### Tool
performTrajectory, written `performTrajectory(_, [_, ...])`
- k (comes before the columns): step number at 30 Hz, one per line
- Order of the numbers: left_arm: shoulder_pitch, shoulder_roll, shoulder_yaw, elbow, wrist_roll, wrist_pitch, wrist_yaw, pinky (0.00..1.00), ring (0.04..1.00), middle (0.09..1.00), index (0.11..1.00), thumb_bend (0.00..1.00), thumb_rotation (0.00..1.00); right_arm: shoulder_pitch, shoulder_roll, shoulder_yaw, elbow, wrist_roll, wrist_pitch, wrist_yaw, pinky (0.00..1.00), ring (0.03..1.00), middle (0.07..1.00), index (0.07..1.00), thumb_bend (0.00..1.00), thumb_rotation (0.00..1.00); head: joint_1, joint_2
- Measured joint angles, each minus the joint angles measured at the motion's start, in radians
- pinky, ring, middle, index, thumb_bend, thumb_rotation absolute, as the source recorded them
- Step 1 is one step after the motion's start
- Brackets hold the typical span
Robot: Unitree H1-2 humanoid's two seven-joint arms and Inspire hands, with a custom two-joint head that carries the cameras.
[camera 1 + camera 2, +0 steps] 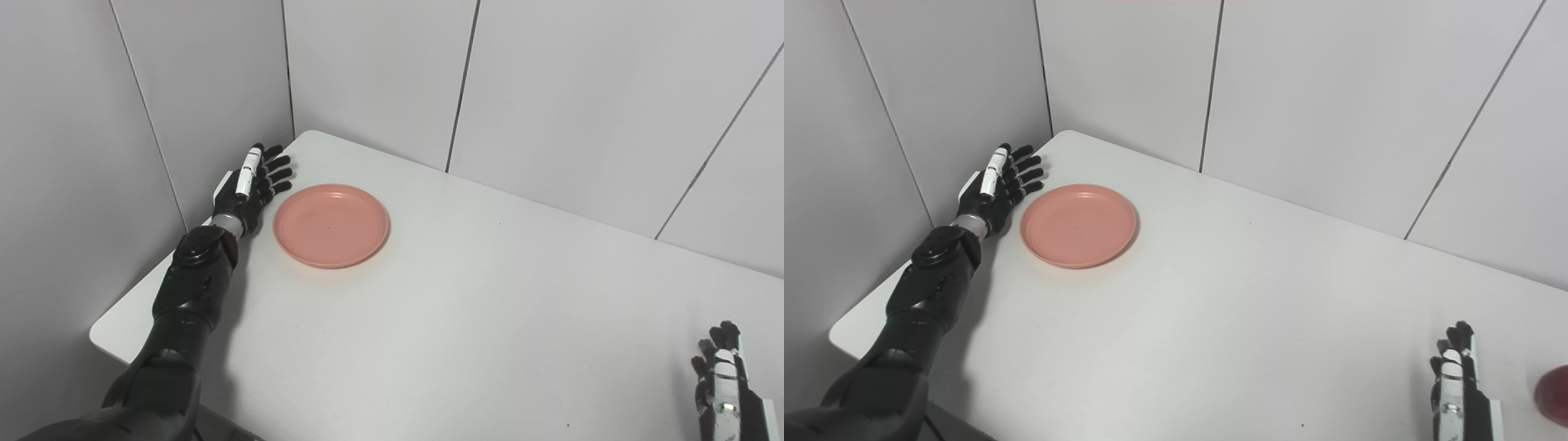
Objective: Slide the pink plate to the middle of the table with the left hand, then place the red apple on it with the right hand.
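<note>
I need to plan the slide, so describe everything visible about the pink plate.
The pink plate is round and shallow, salmon-pink, with a low raised rim and a smooth matte look like plastic. It is empty and lies flat, right side up, on the white table near its far left corner. The open left hand lies just beside its left rim; whether it touches is unclear.

Left hand [999, 184] open beside pink plate [1078, 225]; right hand [1456, 380] open near red apple [1554, 395].

The light is bright and soft all over. My left arm [190, 288] throws a faint shadow on the white tabletop [465, 318]. Everything looks sharp.
</note>
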Motion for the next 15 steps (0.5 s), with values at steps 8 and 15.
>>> performTrajectory(8, [0.026, -0.023, -0.008, -0.052, 0.001, 0.002, 0.000, 0.84, 0.852, 0.855, 0.833, 0.30, 1.00, 0.000, 0.000, -0.001, 0.000, 0.001, 0.000, 0.000, 1.00, 1.000, 1.000, 1.000, 0.00, 1.00, 0.000, 0.002])
performTrajectory(15, [0.043, -0.045, -0.024, -0.102, 0.001, 0.023, 0.016, 0.84, 0.849, 0.854, 0.832, 0.27, 1.00, 0.001, -0.001, -0.001, 0.000, 0.001, 0.000, 0.000, 1.00, 1.000, 1.000, 1.000, 0.00, 1.00, 0.000, 0.005])
